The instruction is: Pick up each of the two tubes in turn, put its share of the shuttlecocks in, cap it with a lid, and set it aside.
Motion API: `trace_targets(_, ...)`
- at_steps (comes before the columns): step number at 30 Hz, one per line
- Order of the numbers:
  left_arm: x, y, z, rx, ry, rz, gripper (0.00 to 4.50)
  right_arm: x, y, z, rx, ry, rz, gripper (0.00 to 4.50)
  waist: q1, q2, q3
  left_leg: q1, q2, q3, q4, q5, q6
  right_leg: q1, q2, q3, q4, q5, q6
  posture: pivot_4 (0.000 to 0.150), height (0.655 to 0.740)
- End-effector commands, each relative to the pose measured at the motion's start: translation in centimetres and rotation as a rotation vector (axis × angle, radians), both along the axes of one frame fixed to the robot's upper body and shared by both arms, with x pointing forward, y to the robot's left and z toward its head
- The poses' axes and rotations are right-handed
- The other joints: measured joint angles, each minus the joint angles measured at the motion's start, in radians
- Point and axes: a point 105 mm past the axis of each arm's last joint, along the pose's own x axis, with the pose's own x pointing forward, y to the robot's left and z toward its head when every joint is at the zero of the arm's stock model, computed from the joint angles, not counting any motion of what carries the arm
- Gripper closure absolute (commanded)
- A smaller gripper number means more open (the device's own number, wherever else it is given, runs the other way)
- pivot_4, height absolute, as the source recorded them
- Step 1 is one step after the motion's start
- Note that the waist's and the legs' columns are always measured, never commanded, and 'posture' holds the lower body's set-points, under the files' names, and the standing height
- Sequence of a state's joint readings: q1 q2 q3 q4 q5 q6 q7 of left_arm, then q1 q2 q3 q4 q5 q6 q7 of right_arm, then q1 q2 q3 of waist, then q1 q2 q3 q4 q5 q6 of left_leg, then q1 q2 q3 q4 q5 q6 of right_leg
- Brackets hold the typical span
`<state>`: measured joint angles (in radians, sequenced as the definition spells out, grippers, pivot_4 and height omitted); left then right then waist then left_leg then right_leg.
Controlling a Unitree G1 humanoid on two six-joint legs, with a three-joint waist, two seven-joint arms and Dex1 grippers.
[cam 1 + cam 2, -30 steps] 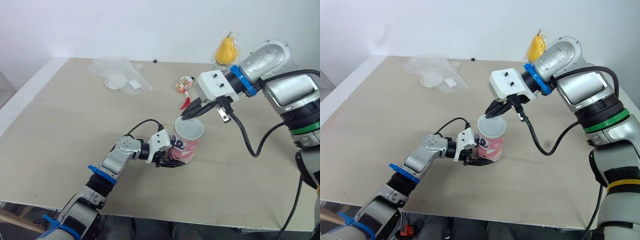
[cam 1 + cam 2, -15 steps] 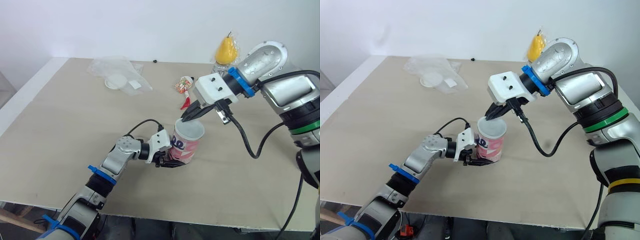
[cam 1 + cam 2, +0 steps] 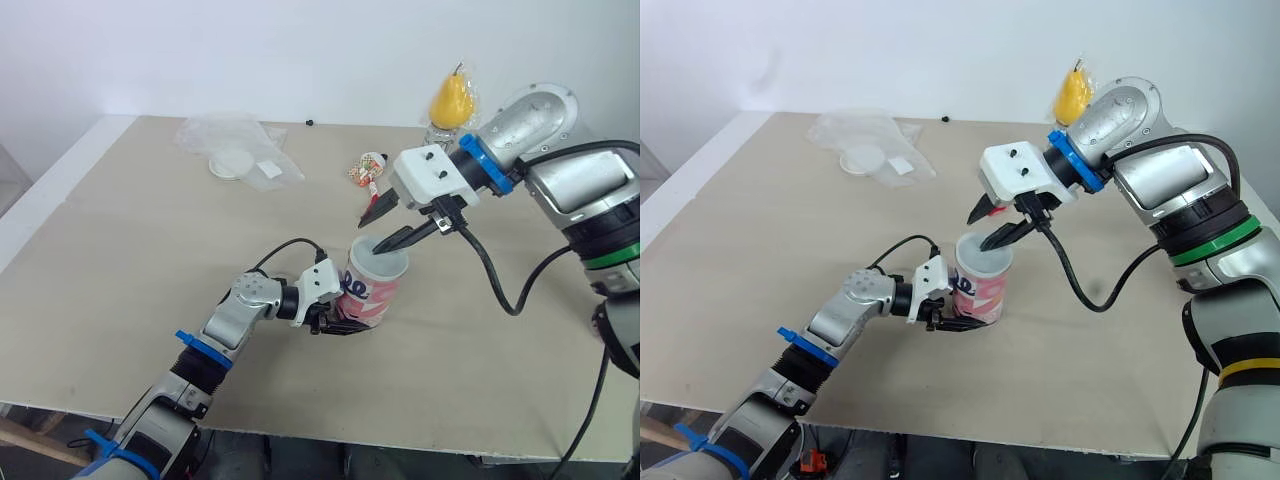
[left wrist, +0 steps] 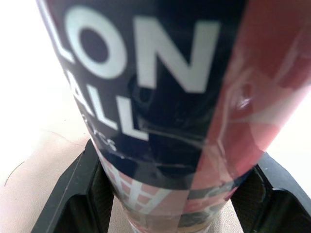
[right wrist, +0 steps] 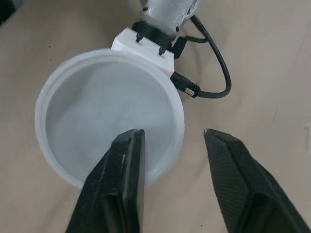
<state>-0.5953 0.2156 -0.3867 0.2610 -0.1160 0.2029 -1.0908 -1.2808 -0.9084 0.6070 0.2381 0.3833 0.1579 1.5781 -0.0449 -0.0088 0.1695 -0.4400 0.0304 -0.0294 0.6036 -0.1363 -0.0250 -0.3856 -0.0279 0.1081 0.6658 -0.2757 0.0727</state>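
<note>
A pink and navy tube (image 3: 372, 292) stands upright near the middle of a beige table (image 3: 130, 260), with a white lid (image 5: 107, 124) on its top. The left gripper (image 3: 338, 320) is clamped around the tube low down. The right gripper (image 3: 372, 235) hovers just above the lid with its fingers spread apart, one over the lid's rim and one outside it. Well behind, near the wall, lie a clear bag (image 3: 240, 145) holding a white disc, a small red-and-white packet (image 3: 367, 168) and a yellow pear-shaped thing (image 3: 451, 98).
</note>
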Motion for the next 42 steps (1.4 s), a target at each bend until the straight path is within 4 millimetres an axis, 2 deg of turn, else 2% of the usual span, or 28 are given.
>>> trace_targets(1,-0.2,0.9,-2.2,0.079,0.061,0.027,1.68,-0.9,-0.2,3.1,0.168,0.039,-0.017,2.28,0.000,0.000,0.000,0.000,0.000,0.000,0.000,0.000,0.000,0.000,0.000,0.000,0.000,0.001,-0.001,0.150,0.7400)
trace_targets(5,-0.1,1.3,-2.3,0.084,0.064,0.035,1.68,-1.9,-0.9,5.8,0.442,0.178,-0.085,2.28,0.000,0.000,0.000,0.000,0.000,-0.001,-0.001,0.000,0.000,0.000,0.000,0.000,0.000,0.003,-0.003,0.150,0.7400)
trace_targets(8,-0.1,1.3,-2.3,0.084,0.068,0.037,1.68,-3.1,-1.4,5.0,0.477,0.251,-0.097,2.28,0.000,0.000,0.000,0.000,0.000,-0.001,-0.001,0.000,0.000,0.000,0.000,0.000,0.000,0.003,-0.003,0.150,0.7400)
trace_targets(11,-0.1,1.3,-2.2,0.081,0.080,0.035,1.68,-3.8,-1.6,2.9,0.438,0.279,-0.111,3.21,0.000,-0.001,0.000,0.000,0.000,-0.002,-0.002,0.000,0.000,0.000,0.001,-0.001,0.000,0.003,-0.003,0.150,0.7400)
trace_targets(12,-0.1,1.3,-2.2,0.081,0.080,0.034,1.68,-3.9,-1.7,2.3,0.428,0.285,-0.125,3.38,0.000,-0.001,0.000,0.000,0.000,-0.002,-0.002,-0.001,0.000,0.001,0.002,-0.001,0.000,0.002,-0.003,0.150,0.7400)
trace_targets(13,-0.1,1.2,-2.2,0.082,0.079,0.029,1.68,-3.9,-1.7,1.7,0.413,0.285,-0.135,4.02,-0.001,-0.001,0.000,0.000,0.000,-0.002,-0.002,-0.001,0.000,0.000,0.002,0.000,0.000,0.002,-0.002,0.150,0.7400)
trace_targets(15,-0.1,1.2,-2.1,0.085,0.076,0.023,1.68,-3.7,-1.5,1.0,0.404,0.275,-0.151,4.39,-0.002,-0.001,0.000,0.000,0.001,-0.001,-0.002,0.000,0.000,-0.001,0.002,0.000,0.000,0.001,0.002,0.150,0.7400)
trace_targets(19,-0.1,1.1,-2.2,0.088,0.073,0.018,1.68,-3.0,-0.8,0.5,0.400,0.245,-0.164,4.39,-0.003,-0.001,0.000,0.000,0.001,-0.001,-0.001,0.000,0.000,-0.001,0.002,0.000,0.000,0.001,0.002,0.150,0.7400)
trace_targets(24,-0.1,1.1,-2.2,0.090,0.070,0.019,1.68,-2.2,-0.4,-1.8,0.318,0.230,-0.173,4.39,-0.002,-0.001,0.000,0.000,0.001,-0.001,-0.001,0.000,0.000,-0.001,0.002,0.000,0.000,0.001,0.002,0.150,0.7400)
trace_targets(27,-0.2,1.3,-2.3,0.095,0.070,0.025,1.68,-2.1,-0.4,-3.1,0.249,0.255,-0.164,4.39,-0.002,-0.001,0.000,0.000,0.001,-0.001,-0.001,0.000,0.000,-0.001,0.002,0.000,0.000,0.001,0.003,0.150,0.7400)
trace_targets(42,-0.1,1.4,-2.4,0.099,0.068,0.039,1.68,-1.6,-1.3,-7.2,0.018,0.202,-0.117,4.39,-0.002,-0.007,-0.007,0.003,0.001,-0.001,-0.001,-0.001,0.000,0.003,0.002,0.000,0.000,-0.001,-0.001,0.150,0.7400)
